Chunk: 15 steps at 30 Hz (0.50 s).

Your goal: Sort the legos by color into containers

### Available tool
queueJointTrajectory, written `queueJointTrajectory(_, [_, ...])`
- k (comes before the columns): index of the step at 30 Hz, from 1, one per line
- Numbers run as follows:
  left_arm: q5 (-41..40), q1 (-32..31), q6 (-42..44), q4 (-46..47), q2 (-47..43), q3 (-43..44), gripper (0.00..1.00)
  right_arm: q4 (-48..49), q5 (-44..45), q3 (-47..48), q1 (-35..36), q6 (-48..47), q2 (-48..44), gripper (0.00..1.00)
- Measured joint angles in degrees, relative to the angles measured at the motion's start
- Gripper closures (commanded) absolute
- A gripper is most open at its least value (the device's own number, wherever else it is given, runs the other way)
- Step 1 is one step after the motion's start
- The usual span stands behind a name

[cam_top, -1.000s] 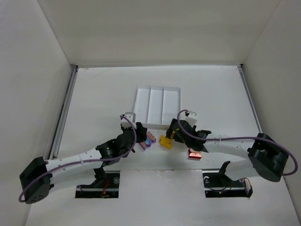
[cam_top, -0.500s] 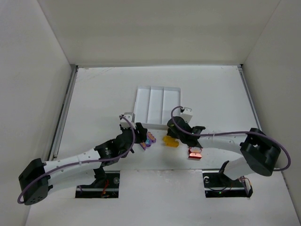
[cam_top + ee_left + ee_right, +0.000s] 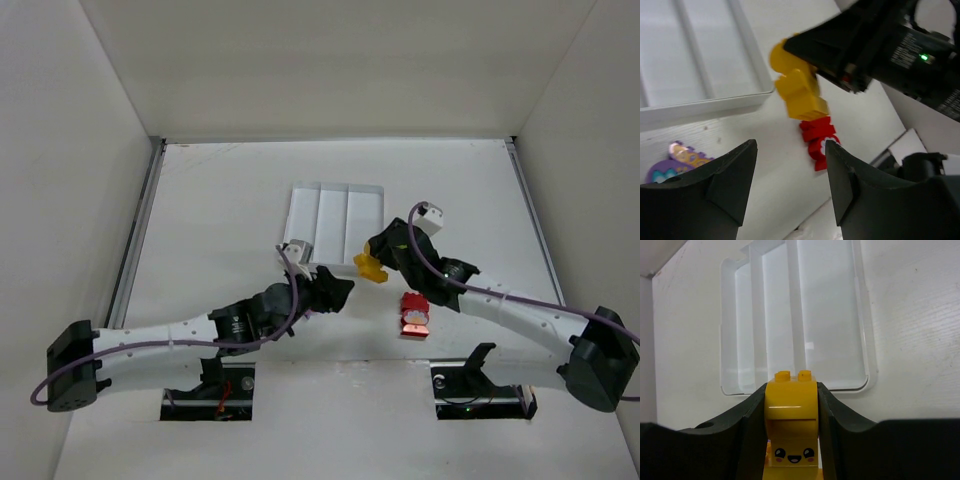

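You are clenching a smiling yellow plastic brick (image 3: pixel 791 432) in the right gripper (image 3: pixel 791 402) beside the empty white three-compartment tray (image 3: pixel 332 222); left gripper (image 3: pixel 790 150) hanging released; red brick (image 3: pixel 414 313), purple brick (image 3: pixel 675 162) waiting below.

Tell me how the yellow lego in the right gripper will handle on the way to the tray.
The yellow lego looks like rigid, glossy plastic, so it should keep its shape but might slip. The right gripper pinches its flat sides squarely, so it probably won't twist. Small against the tray, it's likely light.
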Motion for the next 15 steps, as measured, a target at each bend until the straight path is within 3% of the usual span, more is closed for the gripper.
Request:
queueJointTrajectory(5, [-1.4,-5.2,2.1,9.6,8.0,1.1,0.44,-0.5,0.7,4.0,-0.3,-0.1,3.4,0.71])
queueJointTrajectory(15, [-6.0,-4.8,5.3,19.3,17.4,1.6,0.44,-1.3,0.8,7.9,-1.0,-0.1,4.2,0.72])
